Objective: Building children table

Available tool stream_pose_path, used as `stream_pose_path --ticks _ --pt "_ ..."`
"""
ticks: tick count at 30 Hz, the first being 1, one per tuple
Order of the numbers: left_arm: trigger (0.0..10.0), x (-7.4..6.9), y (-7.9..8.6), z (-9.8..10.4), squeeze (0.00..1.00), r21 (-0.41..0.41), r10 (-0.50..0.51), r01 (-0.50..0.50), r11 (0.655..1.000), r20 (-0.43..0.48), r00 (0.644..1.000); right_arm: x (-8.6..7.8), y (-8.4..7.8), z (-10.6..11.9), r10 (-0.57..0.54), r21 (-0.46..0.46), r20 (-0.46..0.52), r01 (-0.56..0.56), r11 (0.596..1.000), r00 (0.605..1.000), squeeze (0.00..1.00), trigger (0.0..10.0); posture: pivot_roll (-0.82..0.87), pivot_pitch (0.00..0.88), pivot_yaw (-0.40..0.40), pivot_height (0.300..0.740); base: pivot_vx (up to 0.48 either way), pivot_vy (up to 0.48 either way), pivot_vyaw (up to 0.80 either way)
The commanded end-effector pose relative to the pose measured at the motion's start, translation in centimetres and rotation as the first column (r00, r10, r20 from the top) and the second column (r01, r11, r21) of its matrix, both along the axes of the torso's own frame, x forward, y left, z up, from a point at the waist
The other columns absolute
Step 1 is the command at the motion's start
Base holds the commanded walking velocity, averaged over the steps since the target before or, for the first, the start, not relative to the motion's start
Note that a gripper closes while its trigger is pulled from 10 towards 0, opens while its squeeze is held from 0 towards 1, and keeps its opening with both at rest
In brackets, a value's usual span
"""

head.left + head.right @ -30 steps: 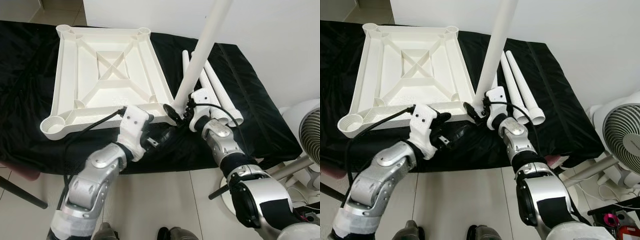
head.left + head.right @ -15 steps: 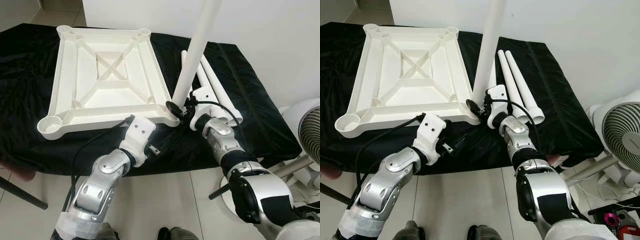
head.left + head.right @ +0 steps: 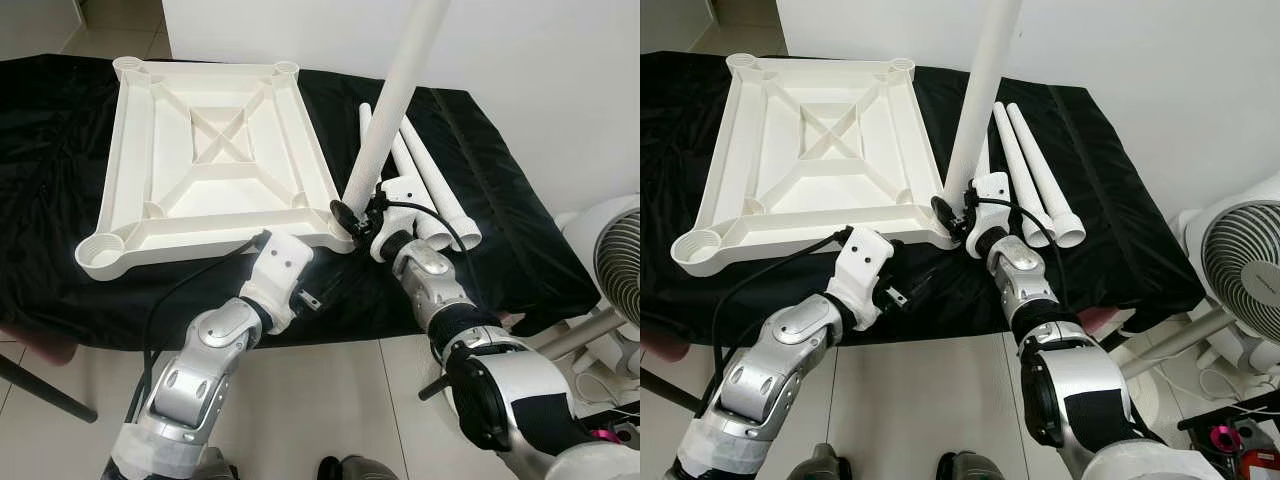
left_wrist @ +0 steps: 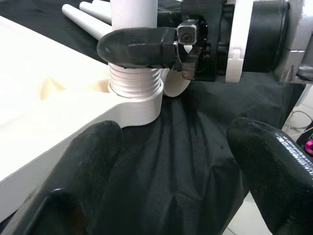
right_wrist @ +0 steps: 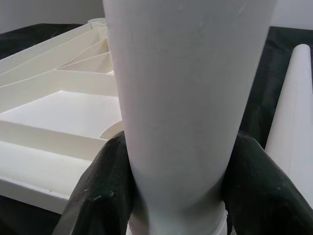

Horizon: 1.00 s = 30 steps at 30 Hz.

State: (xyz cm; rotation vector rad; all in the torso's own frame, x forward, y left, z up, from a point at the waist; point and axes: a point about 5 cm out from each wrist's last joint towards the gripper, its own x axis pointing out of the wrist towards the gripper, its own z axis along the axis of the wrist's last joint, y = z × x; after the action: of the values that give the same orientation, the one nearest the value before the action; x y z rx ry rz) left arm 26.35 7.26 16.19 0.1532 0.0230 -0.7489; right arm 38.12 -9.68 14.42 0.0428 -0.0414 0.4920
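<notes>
Left gripper (image 4: pixel 166 166) hangs just off the near edge of the tabletop (image 3: pixel 215 170), its two black fingers (image 4: pixel 83 161) spread wide and holding nothing, aimed at the near right corner socket (image 4: pixel 134 100). That upturned white tabletop lies ribs-up on a black cloth (image 3: pixel 500 210), and everything else sits to the right of it. At the socket a white leg (image 3: pixel 395 110) stands nearly upright, leaning a little away from the tabletop, with its threaded end (image 4: pixel 134 83) partly in the collar and several threads showing above the rim. Right gripper (image 3: pixel 958 218) is clamped on the foot of that leg just above the threads, one finger on each side. Further right of the tabletop, spare legs (image 3: pixel 1035 175) lie side by side on the cloth, pointing away from the robot. The leg's long axis runs up out of the socket, so the next move, by my reading, is a twist or push along that line, and the right arm is the one already on it; the left is nearer the tabletop's edge and could steady it.
</notes>
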Motion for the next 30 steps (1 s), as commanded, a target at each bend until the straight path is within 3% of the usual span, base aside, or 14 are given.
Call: stream_pose_path --ticks 1,6,10,15,21,27,28,30 --pt "10.0 0.1 -0.1 -0.1 0.0 -0.004 0.047 -0.047 0.999 0.012 0.999 -0.6 0.0 -2.4 -0.044 -0.015 -0.115 0.043 0.999 0.992 0.0 10.0 0.07 0.078 -0.081 0.74 0.0 0.0 0.0" --pt "10.0 0.3 0.1 0.0 0.0 -0.016 0.059 -0.059 0.998 0.013 0.998 -0.4 0.3 -2.3 -0.139 -0.027 -0.127 0.136 0.99 0.982 0.0 10.0 0.07 0.073 -0.086 0.74 0.0 0.0 0.0" --pt "10.0 0.8 1.2 0.3 0.0 -0.01 0.093 -0.093 0.996 0.029 0.995 -0.3 1.3 -2.3 -0.277 0.017 -0.168 0.284 0.959 0.946 0.0 10.0 0.08 0.061 -0.101 0.74 0.0 0.0 0.0" --pt "10.0 1.2 2.3 0.6 0.0 -0.001 0.122 -0.122 0.993 0.046 0.991 -0.7 2.9 -1.9 -0.345 0.079 -0.159 0.361 0.929 0.925 0.0 10.0 0.08 0.055 -0.108 0.74 0.0 0.0 0.0" --pt "10.0 1.7 3.3 0.9 0.0 0.0 0.146 -0.146 0.989 0.057 0.988 -1.1 4.1 -2.0 -0.311 0.091 -0.168 0.329 0.94 0.935 0.0 10.0 0.07 0.047 -0.114 0.74 0.0 0.0 0.0" --pt "10.0 1.9 3.4 0.9 0.0 0.003 0.148 -0.149 0.989 0.062 0.987 -1.1 4.1 -1.9 -0.312 0.086 -0.157 0.328 0.941 0.937 0.0 10.0 0.08 0.041 -0.113 0.74 0.0 0.0 0.0" --pt "10.0 1.9 3.4 1.0 0.0 0.002 0.147 -0.148 0.989 0.064 0.987 -1.1 4.1 -1.6 -0.299 0.101 -0.14 0.314 0.944 0.944 1.0 10.0 0.08 0.041 -0.113 0.74 0.0 0.0 0.0" --pt "10.0 1.8 3.3 1.0 0.0 0.001 0.144 -0.145 0.989 0.066 0.987 -1.0 3.7 -0.9 -0.29 0.12 -0.078 0.298 0.947 0.954 1.0 10.0 0.08 0.04 -0.113 0.74 0.0 0.0 0.0"
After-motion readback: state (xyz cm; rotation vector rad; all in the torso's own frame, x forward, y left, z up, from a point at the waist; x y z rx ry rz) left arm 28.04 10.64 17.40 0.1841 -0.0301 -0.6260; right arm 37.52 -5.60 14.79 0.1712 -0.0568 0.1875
